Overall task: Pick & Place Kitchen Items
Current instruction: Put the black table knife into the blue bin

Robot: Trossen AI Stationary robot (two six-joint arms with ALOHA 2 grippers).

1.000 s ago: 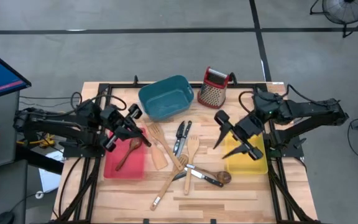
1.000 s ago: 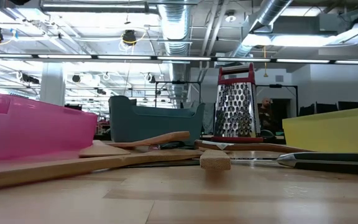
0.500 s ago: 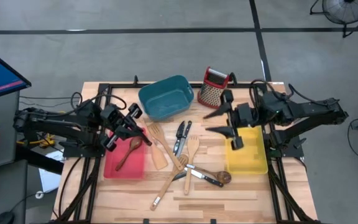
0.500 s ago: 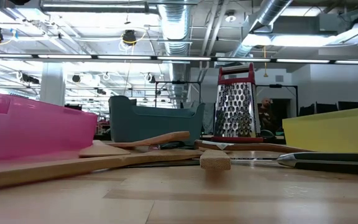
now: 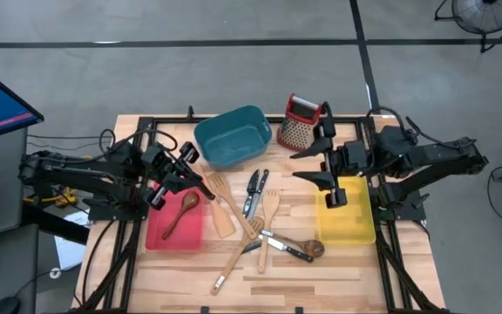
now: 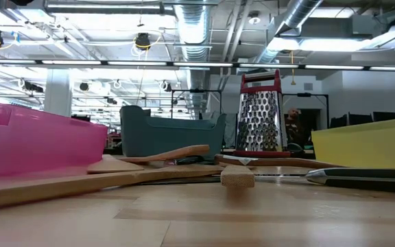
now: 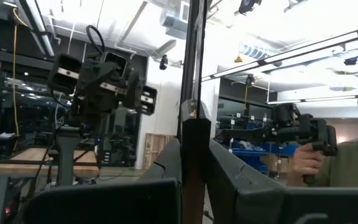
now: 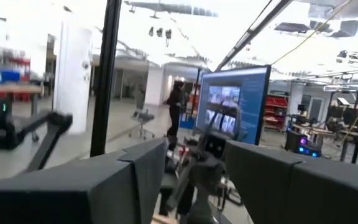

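right pincer (image 5: 325, 166): jaws apart, empty, has swung up from yellow bin (image 5: 347, 222) | left pincer (image 5: 168, 179): shut, idle above red bin (image 5: 157, 234) | utensils (image 5: 255, 218): mid-surface (likely a drop just finished)

High view straight down over whole counter (image 5: 356, 262); low view level at counter-top; both share grater (image 5: 301, 122); wrist views face the room.
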